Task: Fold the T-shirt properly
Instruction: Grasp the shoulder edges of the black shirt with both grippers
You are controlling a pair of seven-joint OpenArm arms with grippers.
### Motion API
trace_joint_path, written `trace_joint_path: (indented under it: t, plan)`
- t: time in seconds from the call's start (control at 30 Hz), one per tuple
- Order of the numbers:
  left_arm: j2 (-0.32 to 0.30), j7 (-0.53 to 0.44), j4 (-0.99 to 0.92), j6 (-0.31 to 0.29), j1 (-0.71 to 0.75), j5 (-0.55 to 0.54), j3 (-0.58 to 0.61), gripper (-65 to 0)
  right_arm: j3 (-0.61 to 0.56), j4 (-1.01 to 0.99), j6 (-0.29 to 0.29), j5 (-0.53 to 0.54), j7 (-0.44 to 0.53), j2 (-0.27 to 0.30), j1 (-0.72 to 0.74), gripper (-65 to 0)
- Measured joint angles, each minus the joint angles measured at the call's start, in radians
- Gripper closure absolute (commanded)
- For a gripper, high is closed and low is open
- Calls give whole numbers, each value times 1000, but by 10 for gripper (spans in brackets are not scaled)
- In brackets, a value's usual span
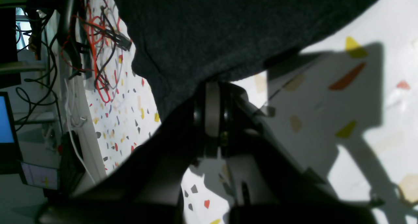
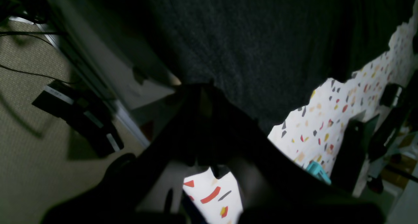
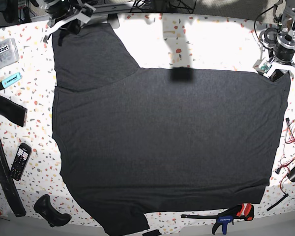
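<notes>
Base view showed your left tool (image 3: pixel 274 73) pinching the T-shirt (image 3: pixel 162 147) at its far hem corner, and your right tool (image 3: pixel 64 23) closed on the sleeve tip. Spread flat, the shirt covered most of the terrazzo worktop (image 3: pixel 206 44). If either thin pinch slipped, you'd have dropped a corner and skewed the fold. A clear box (image 3: pixel 2 51) read "LeRobot".

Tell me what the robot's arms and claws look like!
From above, both arms are silver-grey metal with black joints. The right gripper has white and black parts, and the left gripper carries a small green circuit board on a white mount. Up close, the fingers look dark black with a pale grey strip running along them. Cables by the arms are too tangled to sort out.
</notes>
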Motion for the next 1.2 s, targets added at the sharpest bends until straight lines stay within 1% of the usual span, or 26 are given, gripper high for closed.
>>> trace_joint_path:
  t: [0.1, 0.13, 0.27, 0.37, 0.43, 0.53, 0.67, 0.7, 0.77, 0.83, 0.93, 0.97, 1.0, 1.1, 1.2]
  plan:
    - [0, 0, 0, 0, 0, 0, 0, 0, 2, 65, -6, 0, -68, -2, 10, 0]
    - [0, 0, 0, 0, 0, 0, 0, 0, 4, 87, -25, -4, -86, -2, 11, 0]
    - [0, 0, 0, 0, 0, 0, 0, 0, 5, 177, -31, 8, -69, -5, 16, 0]
    - [0, -2, 0, 3, 2, -1, 0, 0, 5, 194, -31, 8, -95, -4, 16, 0]
    - [0, 3, 0, 3, 2, -1, 0, 0, 5, 198, -31, 8, -96, -4, 16, 0]
    - [0, 2, 0, 4, 2, -2, 0, 0, 5, 199, -71, 8, -95, -4, 15, 0]
    - [0, 3, 0, 3, 2, -5, 0, 0, 5, 199, -76, 9, -95, -4, 15, 0]
    - [0, 3, 0, 3, 2, -5, 0, 0, 5, 199, -76, 29, -95, -4, 15, 0]
    - [0, 2, 0, 4, 3, -5, 0, 0, 5, 199, -84, 112, -96, -4, 16, 0]
    - [0, -2, 0, 5, 8, -6, 0, 0, 5, 199, -84, 167, -96, -4, 15, 0]
    - [0, -1, 0, 7, 14, -13, 0, 0, 5, 199, -84, 169, -95, -4, 12, 0]
    - [0, 0, 0, 7, 14, -13, 0, 0, 5, 199, -84, 154, -95, -4, 12, 0]
    - [0, 2, 0, 14, 14, -12, 0, 0, 5, 199, -84, 154, -96, -4, 13, 0]
    - [0, 8, 3, 77, 19, -16, 0, 0, 5, 199, -92, 154, -96, -4, 13, 0]
    - [3, 64, 25, 141, 21, -18, 2, 0, 5, 199, -121, 154, -95, -4, 16, 0]
